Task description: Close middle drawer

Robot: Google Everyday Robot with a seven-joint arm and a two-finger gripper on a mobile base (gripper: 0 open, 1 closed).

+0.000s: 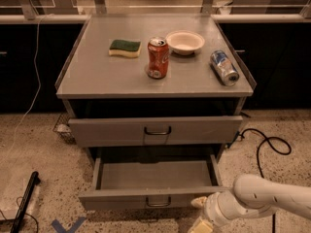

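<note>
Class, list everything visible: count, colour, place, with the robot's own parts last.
Grey metal cabinet: one, grey, centre.
Green-and-yellow sponge: one, green, cabinet top, rear left.
Red soda can: one, red, upright, top centre.
White round bowl: one, white, behind the can, rightward.
Blue-and-silver can: one, lying sideways, top right.
Grey top drawer: one, under the top.
Grey middle drawer: one, pulled out, below it.
Black cable: one, floor, right.
White robot arm: one, lower right.
Gripper: one, pale, at the middle drawer's front right corner.
</note>
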